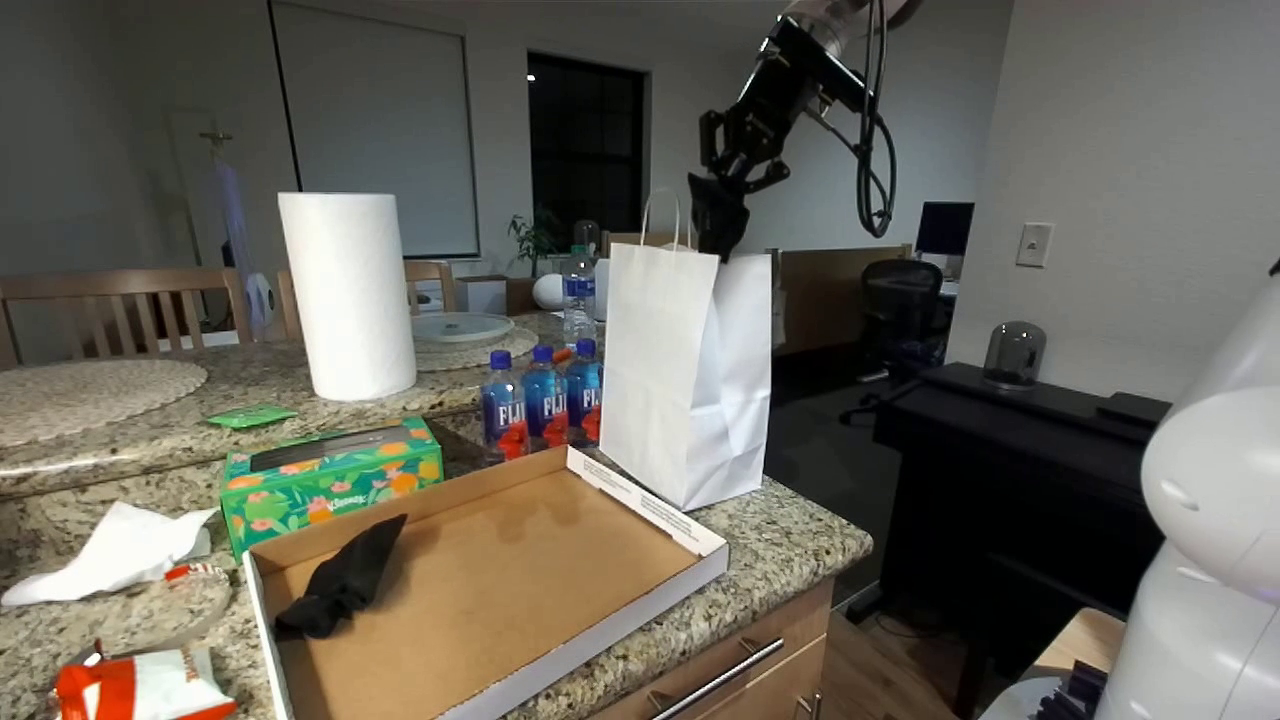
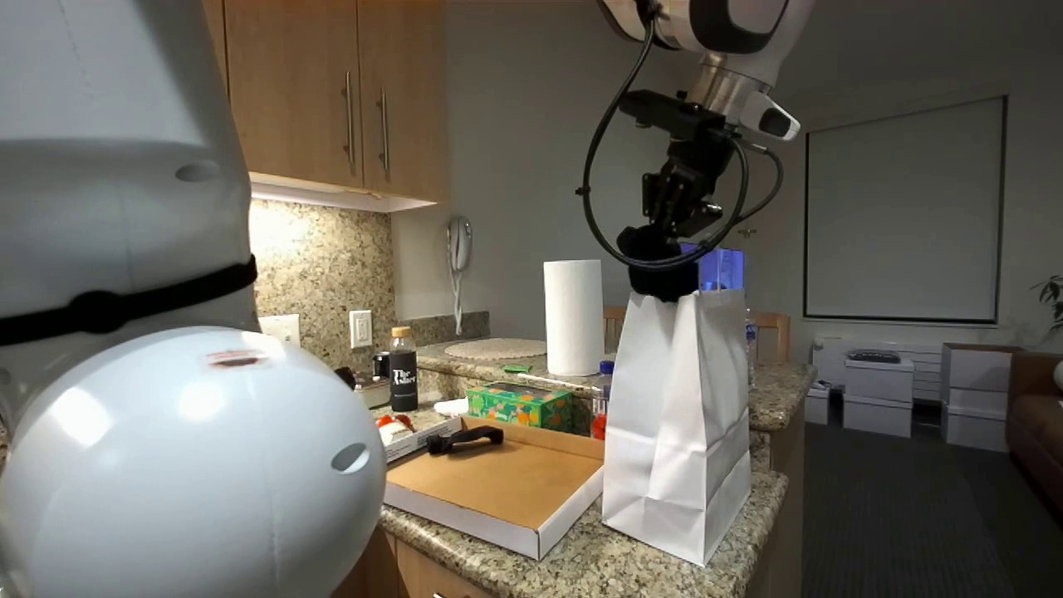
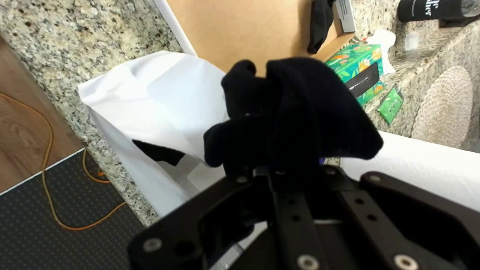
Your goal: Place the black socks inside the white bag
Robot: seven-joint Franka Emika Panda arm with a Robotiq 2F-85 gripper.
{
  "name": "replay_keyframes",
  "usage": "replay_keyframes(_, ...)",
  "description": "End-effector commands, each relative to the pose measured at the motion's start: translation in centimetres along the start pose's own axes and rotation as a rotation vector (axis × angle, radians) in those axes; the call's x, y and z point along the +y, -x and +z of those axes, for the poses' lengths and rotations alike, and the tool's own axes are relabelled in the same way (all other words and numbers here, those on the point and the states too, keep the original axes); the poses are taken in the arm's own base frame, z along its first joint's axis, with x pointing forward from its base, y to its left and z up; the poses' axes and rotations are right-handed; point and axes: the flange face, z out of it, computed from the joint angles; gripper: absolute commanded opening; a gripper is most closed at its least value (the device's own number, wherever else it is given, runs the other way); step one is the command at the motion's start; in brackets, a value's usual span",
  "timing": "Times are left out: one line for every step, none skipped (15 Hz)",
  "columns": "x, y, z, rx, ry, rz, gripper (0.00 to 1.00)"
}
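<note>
Claw (image 1: 728,186) gripping a black sock (image 1: 720,220) at the mouth of the white bag (image 1: 655,380).

Its jaws stand nearly together, with the sock bunched around the tips; whether the sock's lower end is below the bag's rim, I cannot tell. The bag stands upright on the bench (image 1: 800,530), just beside a shallow cardboard tray (image 1: 530,560). A second black sock (image 1: 345,580) lies in the tray, near the end away from the bag. The wrist view shows a black patch (image 3: 159,152) inside the bag, too little of it to name. A tissue box (image 1: 340,490) and water bottles (image 1: 545,390) stand along the tray, a paper towel roll (image 1: 350,300) on the bench's raised part.
</note>
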Motion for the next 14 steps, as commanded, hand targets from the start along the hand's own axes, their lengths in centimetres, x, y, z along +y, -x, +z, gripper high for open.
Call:
replay_keyframes(0.5,-0.8,0.1,0.022,-0.059,0.036,0.08)
replay_keyframes(0.3,-0.9,-0.2,0.031,-0.076,0.036,0.08)
replay_keyframes(-0.1,-0.9,-0.5,0.039,-0.100,0.028,0.08)
replay_keyframes(-0.5,-0.8,-0.9,0.050,-0.111,0.027,0.08)
replay_keyframes(-1.0,-0.9,-1.2,0.061,-0.119,0.027,0.08)
replay_keyframes(-1.3,-1.0,-1.5,0.071,-0.126,0.026,0.07)
replay_keyframes(-1.6,-1.1,-1.6,0.076,-0.128,0.025,0.08)
replay_keyframes(-1.7,-1.3,-1.6,0.080,-0.125,0.028,0.07)
replay_keyframes(-1.7,-1.6,-1.5,0.083,-0.125,0.030,0.07)
replay_keyframes(-1.7,-1.8,-1.3,0.085,-0.126,0.032,0.07)
replay_keyframes(-1.7,-2.0,-1.1,0.089,-0.127,0.033,0.07)
replay_keyframes(-1.6,-2.2,-0.9,0.093,-0.127,0.037,0.07)
replay_keyframes(-1.5,-2.5,-0.7,0.097,-0.127,0.041,0.07)
replay_keyframes(-1.5,-2.7,-0.5,0.101,-0.129,0.047,0.07)
